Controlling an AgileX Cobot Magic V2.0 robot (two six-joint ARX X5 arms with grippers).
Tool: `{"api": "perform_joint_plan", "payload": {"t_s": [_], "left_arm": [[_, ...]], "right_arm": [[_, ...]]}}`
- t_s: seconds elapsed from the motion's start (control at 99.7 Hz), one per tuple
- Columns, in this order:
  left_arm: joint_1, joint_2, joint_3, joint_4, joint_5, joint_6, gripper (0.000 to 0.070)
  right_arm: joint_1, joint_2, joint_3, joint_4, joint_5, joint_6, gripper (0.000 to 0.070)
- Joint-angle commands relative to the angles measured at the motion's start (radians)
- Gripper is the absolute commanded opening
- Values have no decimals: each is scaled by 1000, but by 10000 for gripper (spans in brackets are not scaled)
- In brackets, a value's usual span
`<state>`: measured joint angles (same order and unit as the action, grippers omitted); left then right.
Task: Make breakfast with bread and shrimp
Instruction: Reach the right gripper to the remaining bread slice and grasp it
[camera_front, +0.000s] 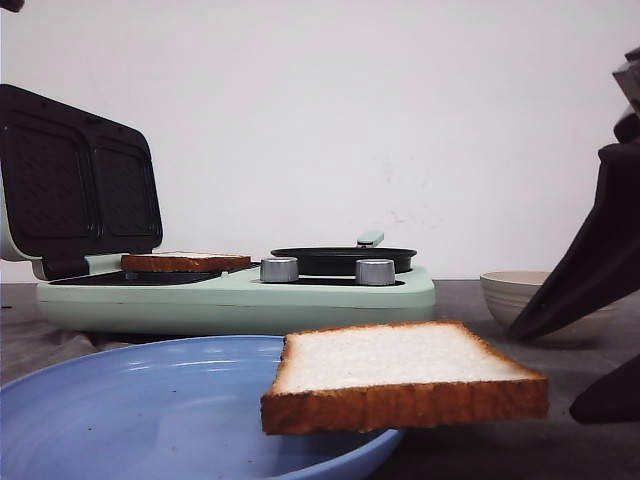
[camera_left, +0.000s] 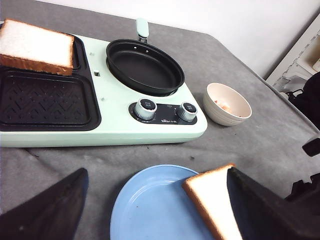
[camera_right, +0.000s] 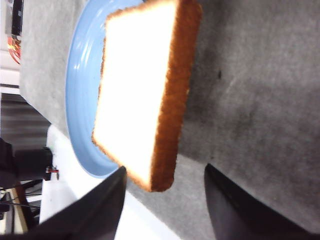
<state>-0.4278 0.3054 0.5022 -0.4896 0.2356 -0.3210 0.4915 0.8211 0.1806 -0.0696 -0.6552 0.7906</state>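
1. My right gripper (camera_right: 165, 187) is open just right of a bread slice (camera_front: 400, 375), which rests on the right rim of the blue plate (camera_front: 120, 400).
2. My left gripper (camera_left: 155, 210) hangs with jaws apart, empty.
3. The other slice (camera_front: 185, 262) lies in the sandwich maker (camera_front: 240, 300), far left.
4. The bread looks light, soft and crushable; I judge the crust the best hold.

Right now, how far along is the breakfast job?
Done: one bread slice sits in the sandwich maker. In hand: the right gripper is at the second slice, which juts off the blue plate. Left: the shrimp is in the beige bowl; the pan is empty.
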Motion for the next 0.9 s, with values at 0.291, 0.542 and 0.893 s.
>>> {"api": "perform_joint_plan", "payload": {"t_s": [0.291,0.542,0.893], "left_arm": [[-3,-1,6,10,10,21,474],[-3,-1,6,10,19,21,474],[-3,-1,6,10,21,22,474]], "right_arm": [[16,24,-31,87,1,59,347],[27,162,-31,221,-21,76,347],[80,338,-31,426,-37,143,347]]}}
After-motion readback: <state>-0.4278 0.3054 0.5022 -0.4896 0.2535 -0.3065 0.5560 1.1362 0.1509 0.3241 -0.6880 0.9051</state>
